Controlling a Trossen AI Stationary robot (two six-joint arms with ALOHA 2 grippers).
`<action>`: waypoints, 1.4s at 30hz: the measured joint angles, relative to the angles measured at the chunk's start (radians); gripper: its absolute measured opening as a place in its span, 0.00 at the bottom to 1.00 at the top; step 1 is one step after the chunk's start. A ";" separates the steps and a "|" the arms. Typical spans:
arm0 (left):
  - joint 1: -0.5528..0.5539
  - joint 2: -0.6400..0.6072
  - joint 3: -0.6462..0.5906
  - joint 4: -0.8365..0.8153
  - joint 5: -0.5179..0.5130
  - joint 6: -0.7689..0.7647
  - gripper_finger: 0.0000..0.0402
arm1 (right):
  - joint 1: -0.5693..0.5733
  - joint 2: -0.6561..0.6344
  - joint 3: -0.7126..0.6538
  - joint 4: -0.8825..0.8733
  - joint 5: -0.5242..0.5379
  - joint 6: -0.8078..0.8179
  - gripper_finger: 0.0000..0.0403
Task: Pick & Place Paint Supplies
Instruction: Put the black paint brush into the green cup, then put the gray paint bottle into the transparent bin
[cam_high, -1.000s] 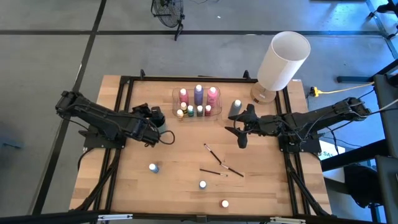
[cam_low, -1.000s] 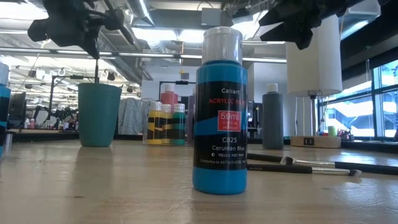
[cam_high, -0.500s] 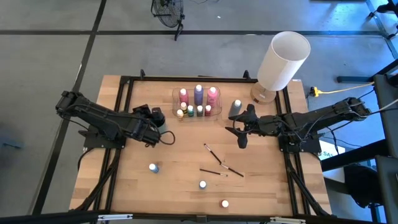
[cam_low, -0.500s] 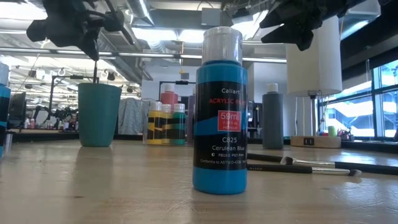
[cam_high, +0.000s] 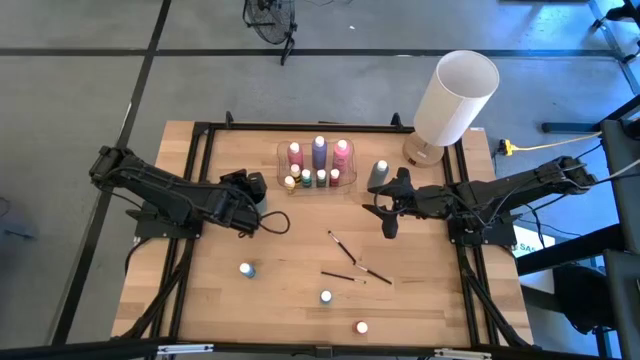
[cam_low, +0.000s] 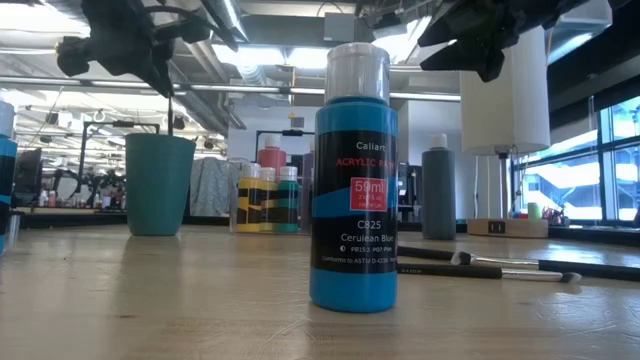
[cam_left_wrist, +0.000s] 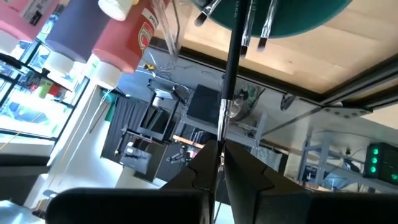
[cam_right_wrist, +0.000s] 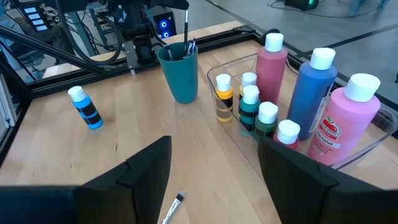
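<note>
Brush (cam_left_wrist: 231, 68) hangs from my left gripper (cam_left_wrist: 221, 163), pinched between nearly closed fingers, directly over the cup (cam_right_wrist: 179, 74) with other brushes inside. My right gripper (cam_high: 385, 222) waits open and empty. Below it three brushes (cam_high: 352, 265) and three bottles (cam_high: 247, 269) remain loose.

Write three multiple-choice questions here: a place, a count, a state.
1. Where does the teal cup stand? A beside the clear tray B on the lamp C under the table
2. How many tall bottles stand in the tray? A one B three C six
3. The left gripper is: A open, empty B shut on a brush C shut on a bottle
Answers: 1 A, the right wrist view shows them side by side; 2 B, red, blue, pink; 3 B, it pinches the brush above the cup.
</note>
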 joint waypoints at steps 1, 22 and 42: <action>0.000 0.000 0.000 0.000 0.000 -0.001 0.06 | 0.000 0.000 0.000 -0.003 0.000 0.000 0.60; 0.001 0.027 0.084 -0.014 0.032 0.001 0.03 | 0.000 0.000 0.000 -0.017 -0.026 0.000 0.60; -0.109 0.023 0.231 -0.016 -0.100 -0.053 0.02 | 0.003 0.006 0.000 -0.018 -0.131 0.019 0.60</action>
